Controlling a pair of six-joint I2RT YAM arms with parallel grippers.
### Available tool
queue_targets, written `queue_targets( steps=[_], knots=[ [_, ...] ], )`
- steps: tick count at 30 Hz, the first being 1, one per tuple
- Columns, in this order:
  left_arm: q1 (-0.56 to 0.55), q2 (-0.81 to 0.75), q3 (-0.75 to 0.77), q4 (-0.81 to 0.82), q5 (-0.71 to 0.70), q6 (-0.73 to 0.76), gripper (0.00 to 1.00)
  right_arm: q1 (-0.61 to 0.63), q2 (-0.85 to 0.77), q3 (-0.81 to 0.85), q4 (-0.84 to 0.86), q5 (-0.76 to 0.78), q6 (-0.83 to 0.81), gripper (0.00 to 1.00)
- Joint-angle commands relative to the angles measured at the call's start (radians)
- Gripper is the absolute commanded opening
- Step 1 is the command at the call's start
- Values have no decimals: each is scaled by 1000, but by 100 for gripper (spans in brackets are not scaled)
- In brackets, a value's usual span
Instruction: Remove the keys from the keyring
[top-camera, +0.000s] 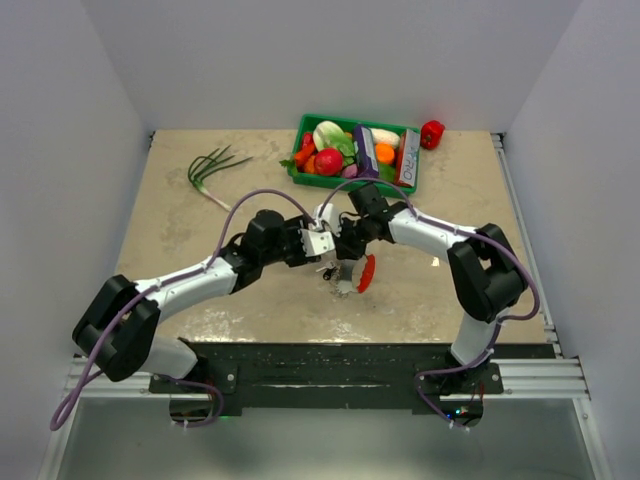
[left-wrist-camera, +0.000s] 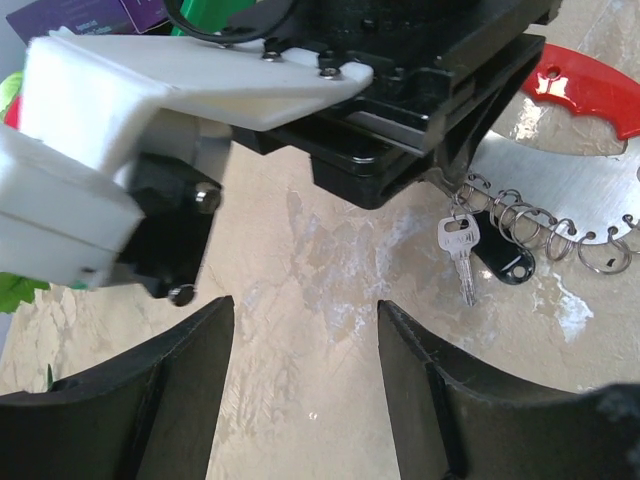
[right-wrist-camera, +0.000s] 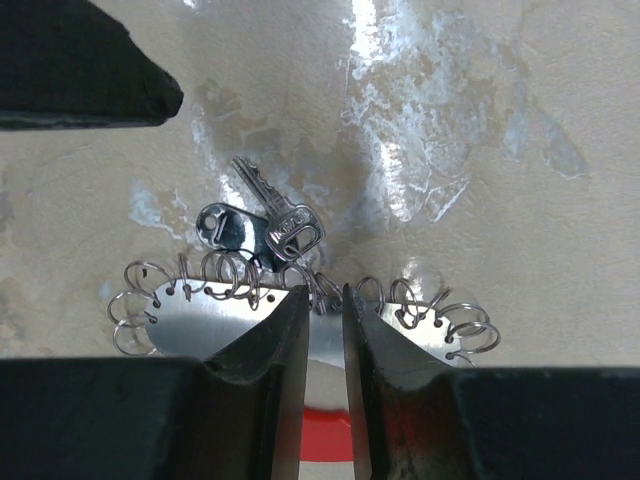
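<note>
The keys (right-wrist-camera: 278, 222) lie near the middle of the tabletop (top-camera: 190, 235), a little toward its near edge. They hang off the keyring (right-wrist-camera: 312, 282) at the rim of a silver plate (right-wrist-camera: 185, 325), with a red handle (left-wrist-camera: 590, 95) beyond it. The right gripper (right-wrist-camera: 325, 297) stands narrow over that rim, with the keyring in the slit between its fingers; whether it already pinches the ring I cannot tell. The left gripper (left-wrist-camera: 305, 310) is wide and holds nothing, just short of the keys.

The silver key's long axis runs out from the plate, head at the ring and blade toward the left gripper. The black key (left-wrist-camera: 503, 268) lies flat beside it, angled off.

To do this step well, I judge, the right gripper should pin the ring firmly. The left should then take the silver key by its head, across the flat, and work it round the coil rather than pull straight.
</note>
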Motion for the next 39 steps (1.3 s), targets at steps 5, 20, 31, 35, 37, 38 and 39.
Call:
queue_targets(
  steps=[5,20,31,35,37,38,39],
  knots=[
    [6,-42,-29,71,19,-25,64,2,52,69,-12,6,-34,19],
    [9,-51,-38,71,21,-25,64,2,-8,50,-61,33,-103,21],
    [7,-47,-44,79,30,-33,64,3,-54,3,-75,29,-135,19],
    [9,-45,-40,74,32,-31,64,2,-39,-2,-84,26,-146,19],
    [9,-40,-37,73,30,-30,64,3,-31,0,-100,20,-152,19],
    [9,-40,-35,73,30,-30,64,3,-27,1,-101,18,-154,19],
    [9,-40,-34,73,30,-30,64,3,-27,-4,-103,9,-157,19]
  ],
)
